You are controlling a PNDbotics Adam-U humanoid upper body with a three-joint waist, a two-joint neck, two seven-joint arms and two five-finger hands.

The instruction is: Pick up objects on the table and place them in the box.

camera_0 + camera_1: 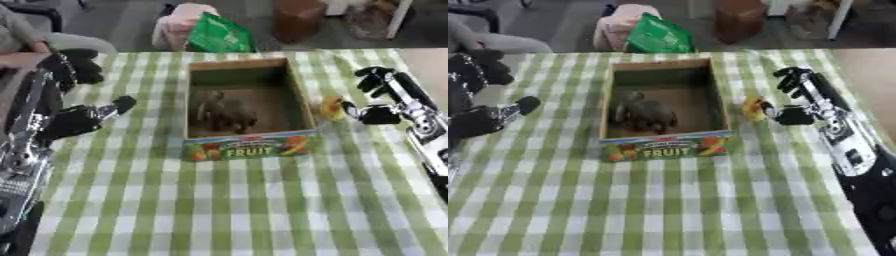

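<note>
Right hand (798, 97) reaching in from the right edge, forearm slanting down toward the lower right corner, fingers curled forward above and thumb pointing left below. Thumb tip just beside, perhaps touching, a small yellow-orange object (753, 108) lying on the green-checked tablecloth (675, 200) just outside the right wall of the cardboard box (719, 95). Not closed round it; fingers bent but holding nothing, with the object at the mouth of the hand rather than within it. Impossible to say whether thumb and object truly meet.

Left hand (83, 117) hovering at the left side, well apart from the box, one finger stretched out toward the right, the rest loosely bent over nothing. Silver and black forearm running down the left edge, cut off at the bottom.

Inside the box, on its floor toward the near wall, a brownish-grey lump (226, 112), shape too blurred to name. Printed near face reading FRUIT. Yellow-orange object likewise too small and soft-edged to identify beyond colour and a rounded outline.
</note>
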